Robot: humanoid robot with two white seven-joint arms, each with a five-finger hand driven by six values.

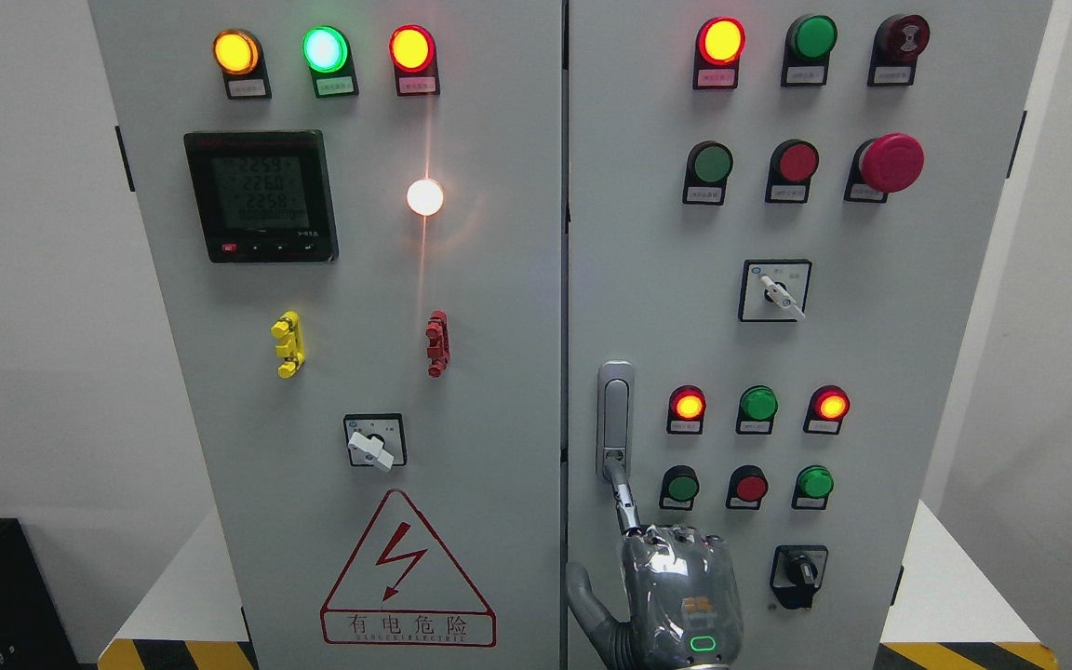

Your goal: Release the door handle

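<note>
The silver door handle (614,419) stands upright on the left edge of the right cabinet door (648,279). My right hand (676,596) comes up from the bottom edge just below it, its back facing the camera. Its index finger (625,502) is stretched upward, and the tip touches the handle's lower end. The other fingers are curled at the knuckles, and the thumb (584,596) sticks out to the left. Nothing is grasped. Both doors look closed. My left arm does not show.
The right door carries indicator lamps, push buttons, a red emergency button (890,163) and rotary switches (776,290), with another rotary switch (798,572) right of my hand. The left door (359,279) has a meter (261,195), lamps and a warning triangle (406,577).
</note>
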